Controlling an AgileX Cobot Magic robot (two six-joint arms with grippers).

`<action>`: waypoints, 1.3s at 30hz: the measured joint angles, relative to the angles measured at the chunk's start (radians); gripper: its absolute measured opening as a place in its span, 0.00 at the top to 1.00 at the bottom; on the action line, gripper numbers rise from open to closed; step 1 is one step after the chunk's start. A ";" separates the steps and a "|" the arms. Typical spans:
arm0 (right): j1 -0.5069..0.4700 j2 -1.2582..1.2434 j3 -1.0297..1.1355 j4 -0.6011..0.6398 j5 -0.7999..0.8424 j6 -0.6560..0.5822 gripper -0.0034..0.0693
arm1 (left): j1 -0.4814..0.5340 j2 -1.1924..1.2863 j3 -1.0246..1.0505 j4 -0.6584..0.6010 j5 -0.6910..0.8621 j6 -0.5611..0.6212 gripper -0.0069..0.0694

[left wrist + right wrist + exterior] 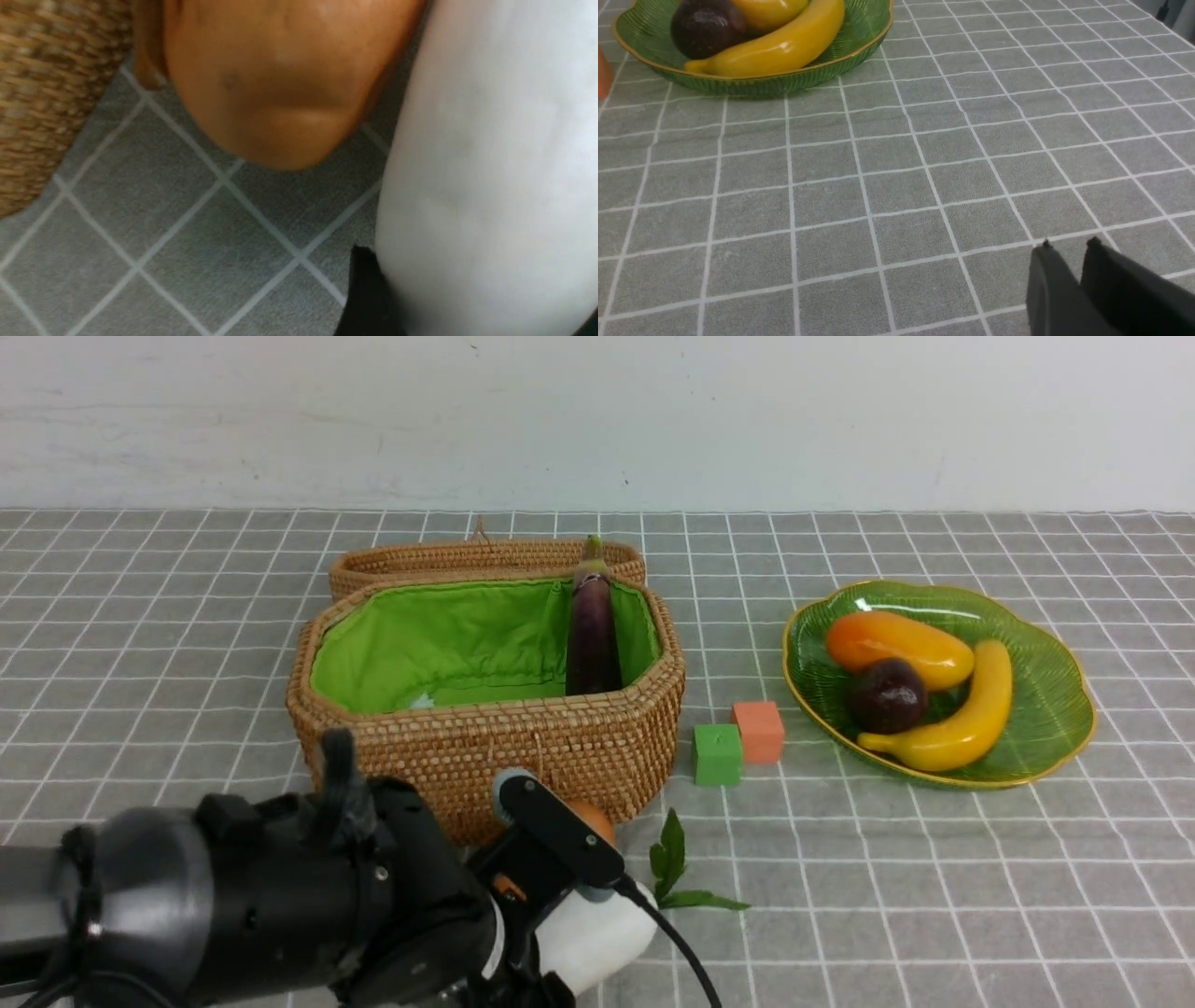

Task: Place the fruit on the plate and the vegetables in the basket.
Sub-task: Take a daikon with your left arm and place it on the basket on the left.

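the white vegetable [490,163] lies on the counter [934,896] just beside the potato [275,79], in front of the basket [523,747]. the left fingers [369,298] grip it. a sloppy lift could knock the potato away. the right fingers [1052,289] are pinched together, empty.

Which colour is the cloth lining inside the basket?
Bright green; the lining shows best in the front view.

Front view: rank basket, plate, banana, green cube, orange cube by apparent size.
1. basket
2. plate
3. banana
4. green cube and orange cube: they look alike, so not ranked.
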 joint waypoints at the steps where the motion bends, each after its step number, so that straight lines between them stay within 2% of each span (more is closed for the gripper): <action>1: 0.000 0.000 0.000 0.000 0.000 0.000 0.79 | 0.000 -0.022 0.000 -0.001 0.010 0.014 0.31; 6: 0.000 0.000 0.000 0.000 0.000 0.000 0.78 | 0.001 -0.193 0.000 -0.071 0.083 0.179 0.31; 9: 0.000 0.000 0.000 0.000 0.000 0.000 0.78 | 0.031 -0.275 -0.004 -0.129 0.096 0.228 0.31; 11: 0.000 0.000 0.000 0.000 0.000 0.000 0.78 | 0.072 -0.307 -0.018 -0.156 0.100 0.247 0.31; 12: 0.000 0.000 0.000 0.000 0.000 0.000 0.78 | 0.142 -0.326 -0.049 -0.169 0.100 0.256 0.31; 15: 0.000 0.000 0.000 0.000 0.001 0.000 0.78 | 0.261 -0.316 -0.126 -0.177 0.075 0.270 0.31; 21: 0.000 0.000 0.000 0.000 0.001 0.000 0.77 | 0.407 -0.178 -0.252 -0.145 -0.004 0.272 0.31; 30: 0.000 0.000 0.000 0.000 0.001 0.000 0.76 | 0.421 -0.002 -0.276 -0.052 -0.102 0.162 0.29; 32: 0.000 0.000 0.000 0.000 0.001 0.000 0.75 | 0.421 0.004 -0.276 -0.047 -0.107 0.123 0.21; 34: 0.000 0.000 0.000 0.000 0.001 0.000 0.75 | 0.421 0.005 -0.276 -0.045 -0.101 0.097 0.08; 39: 0.000 0.000 0.000 0.000 0.001 0.000 0.75 | 0.421 -0.023 -0.275 -0.046 -0.044 0.085 0.04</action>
